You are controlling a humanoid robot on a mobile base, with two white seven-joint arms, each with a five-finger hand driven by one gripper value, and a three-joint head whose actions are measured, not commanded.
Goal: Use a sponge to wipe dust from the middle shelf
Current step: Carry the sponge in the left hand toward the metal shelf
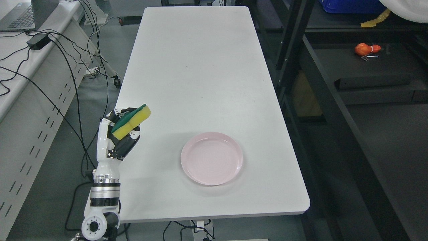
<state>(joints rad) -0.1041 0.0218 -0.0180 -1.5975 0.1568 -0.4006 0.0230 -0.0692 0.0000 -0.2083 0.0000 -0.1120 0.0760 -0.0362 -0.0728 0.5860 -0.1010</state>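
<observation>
Far left: a second desk (pixel 20 83) runs along the picture's edge, carrying a laptop (pixel 23 15) at the upper corner and a black power adapter (pixel 38 41) just beside it. Black cables (pixel 72 83) trail from the adapter down over the desk's side to the grey floor (pixel 60 174).

Lower left: the left arm rises from the bottom edge, and the left hand (pixel 120 134) sits at the left edge of the white tabletop (pixel 200 67). Its fingers (pixel 125 144) are curled and closed around a sponge (pixel 131 121). The sponge is yellow with a green scouring layer, the green side facing up and to the left. It is tilted, its far end raised and pointing up and right, clear of the tabletop surface. The lower end is not covered by the fingers.

Centre: the tabletop is long, white and round-cornered. A pink plate (pixel 211 163) stands flat on its near half, well apart from the sponge and to the right of the hand. Nothing lies in the plate.

Right: a dark shelf frame (pixel 291 50) stands just beside the tabletop's right edge. A black shelf board (pixel 384 70) inside it carries an orange object (pixel 366 49) of unclear kind, with small metal pieces just in front of it. Above, a blue bin (pixel 347 6) and a strip of yellow tape (pixel 376 19) show at the top edge. The sponge is well apart from the shelf.

The right arm is out of view.
</observation>
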